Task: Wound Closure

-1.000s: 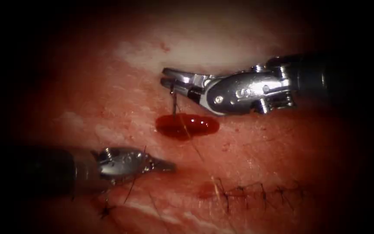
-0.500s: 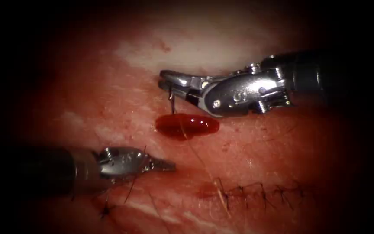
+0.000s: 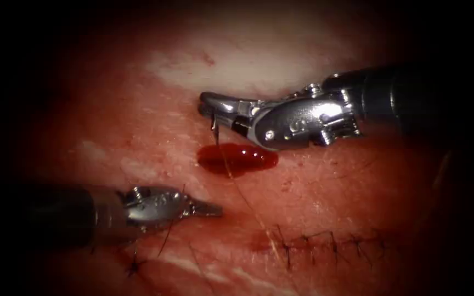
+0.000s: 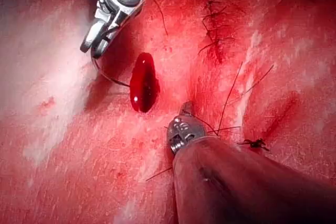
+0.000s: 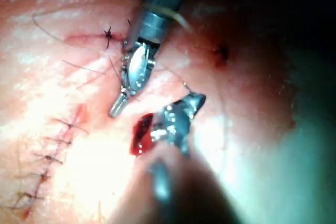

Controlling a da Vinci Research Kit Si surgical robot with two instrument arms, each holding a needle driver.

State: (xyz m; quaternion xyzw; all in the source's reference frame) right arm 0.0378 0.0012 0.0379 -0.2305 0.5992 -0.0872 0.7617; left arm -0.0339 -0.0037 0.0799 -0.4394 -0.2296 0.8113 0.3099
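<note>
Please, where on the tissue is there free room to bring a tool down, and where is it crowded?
Free: the pale tissue above the right gripper, which holds the needle near one end, its other end in the tissue; also the band between the red fluid and the stitched cut. Crowded: around the left gripper, shut on nothing, among thread ends.

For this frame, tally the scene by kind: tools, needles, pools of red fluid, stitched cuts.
Tools: 2, the left tool, holding nothing, and the right tool, gripping the needle
Needles: 1, the needle, one end in the tissue
Pools of red fluid: 1, the red fluid
Stitched cuts: 1, the stitched cut
Total: 5
</note>
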